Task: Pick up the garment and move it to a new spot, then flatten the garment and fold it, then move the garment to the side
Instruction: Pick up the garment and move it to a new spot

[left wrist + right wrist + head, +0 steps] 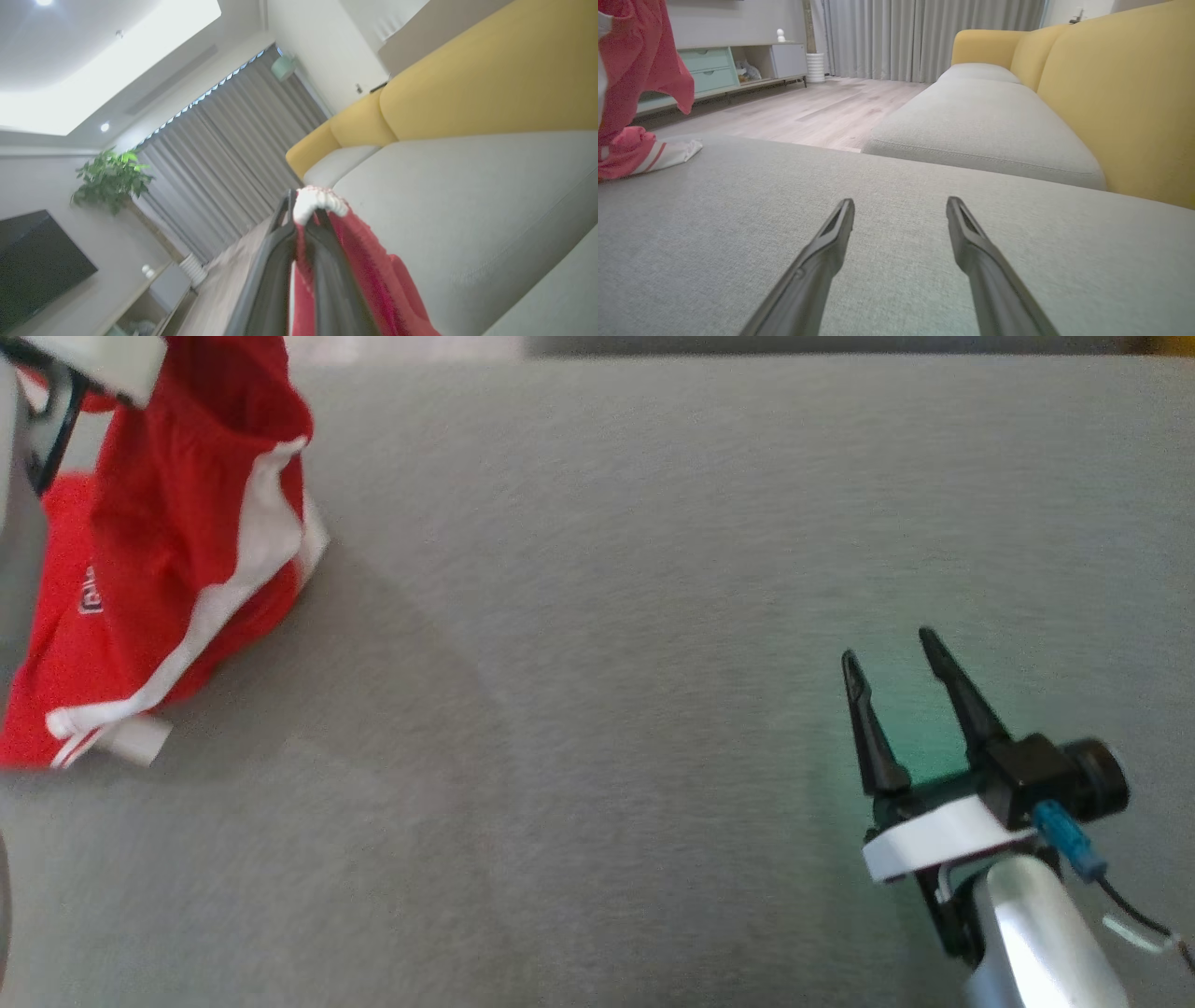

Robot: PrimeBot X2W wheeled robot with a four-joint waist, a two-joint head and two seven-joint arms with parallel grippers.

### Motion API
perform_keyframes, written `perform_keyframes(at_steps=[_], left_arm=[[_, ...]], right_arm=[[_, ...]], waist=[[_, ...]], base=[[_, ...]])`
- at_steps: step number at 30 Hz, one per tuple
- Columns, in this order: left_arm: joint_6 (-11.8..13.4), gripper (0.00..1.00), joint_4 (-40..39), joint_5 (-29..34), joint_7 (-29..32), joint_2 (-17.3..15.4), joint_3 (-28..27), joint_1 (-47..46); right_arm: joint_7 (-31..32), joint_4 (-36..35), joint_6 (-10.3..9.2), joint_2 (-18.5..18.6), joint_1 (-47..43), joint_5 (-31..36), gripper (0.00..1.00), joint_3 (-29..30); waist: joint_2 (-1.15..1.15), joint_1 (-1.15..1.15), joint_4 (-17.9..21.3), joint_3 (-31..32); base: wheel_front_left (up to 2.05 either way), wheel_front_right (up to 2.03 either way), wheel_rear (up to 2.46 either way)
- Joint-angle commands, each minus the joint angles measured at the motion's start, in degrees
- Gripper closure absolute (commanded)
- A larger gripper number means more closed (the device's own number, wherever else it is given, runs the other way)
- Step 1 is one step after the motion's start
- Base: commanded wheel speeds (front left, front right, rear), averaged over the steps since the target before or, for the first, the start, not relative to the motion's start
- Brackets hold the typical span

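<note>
Garment, just one, red fabric with white stripes, hangs at the far left of the grey fabric sofa cushion, lower end touching it, because my left hand is pinched shut on its white hem for lifting; my right hand hovers wide open, empty

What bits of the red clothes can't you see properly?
- Head view: the garment runs off the left edge; its logo is too blurred to read.
- Left wrist view: the left tool hides part of it.
- Right wrist view: the left edge cuts it off.
</note>
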State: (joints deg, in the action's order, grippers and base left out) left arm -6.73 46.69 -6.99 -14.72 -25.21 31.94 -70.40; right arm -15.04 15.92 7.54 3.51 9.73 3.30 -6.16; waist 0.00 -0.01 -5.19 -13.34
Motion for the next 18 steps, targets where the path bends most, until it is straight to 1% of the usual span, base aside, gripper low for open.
perform_keyframes(at_steps=[1, 3, 5, 10, 12, 13, 18], left_arm=[[-0.44, 1.0, -2.5, -0.41, -0.28, -2.91, -0.42, -4.7], [-0.67, 1.0, -3.23, -2.58, -0.28, -2.41, 0.88, -5.69], [-0.71, 1.0, -4.64, -5.05, -0.22, -2.4, 4.44, -6.33], [-0.74, 1.0, -8.06, -10.02, -0.14, -3.63, 11.28, -9.25], [-0.74, 1.0, -9.42, -11.85, -0.16, -3.46, 13.54, -9.97], [-0.74, 1.0, -9.42, -11.85, -0.16, -3.46, 13.54, -9.97], [-0.75, 1.0, -13.35, -16.34, -0.24, -3.05, 19.34, -8.96]], right_arm=[[0.04, -2.38, -0.05, -0.59, -1.02, -2.61, 0.0, -2.27], [0.04, -3.19, -0.05, -0.6, -1.14, -4.43, 0.0, -2.79], [0.04, -3.74, -0.05, -0.61, -1.34, -5.86, 0.0, -2.82], [0.04, -5.12, -0.05, -0.62, -1.43, -8.13, 0.0, -3.06], [0.04, -5.46, -0.05, -0.62, -1.32, -8.72, 0.0, -3.09], [0.04, -5.46, -0.05, -0.62, -1.32, -8.72, 0.0, -3.09], [0.04, -6.06, -0.05, -0.63, -0.89, -9.77, 0.0, -2.95]], waist=[[0.0, 0.01, 8.44, 6.67], [0.0, 0.01, 11.49, 7.73], [0.0, 0.01, 14.33, 8.58], [0.0, 0.01, 19.73, 8.72], [0.0, 0.01, 21.08, 8.25], [0.0, 0.01, 21.08, 8.25], [0.0, 0.01, 22.42, 6.38]], base=[[0.0, 0.0, 0.0], [0.0, 0.0, 0.0], [0.0, 0.0, 0.0], [0.0, 0.0, 0.0], [0.0, 0.0, 0.0], [0.0, 0.0, 0.0], [0.0, 0.0, 0.0]])
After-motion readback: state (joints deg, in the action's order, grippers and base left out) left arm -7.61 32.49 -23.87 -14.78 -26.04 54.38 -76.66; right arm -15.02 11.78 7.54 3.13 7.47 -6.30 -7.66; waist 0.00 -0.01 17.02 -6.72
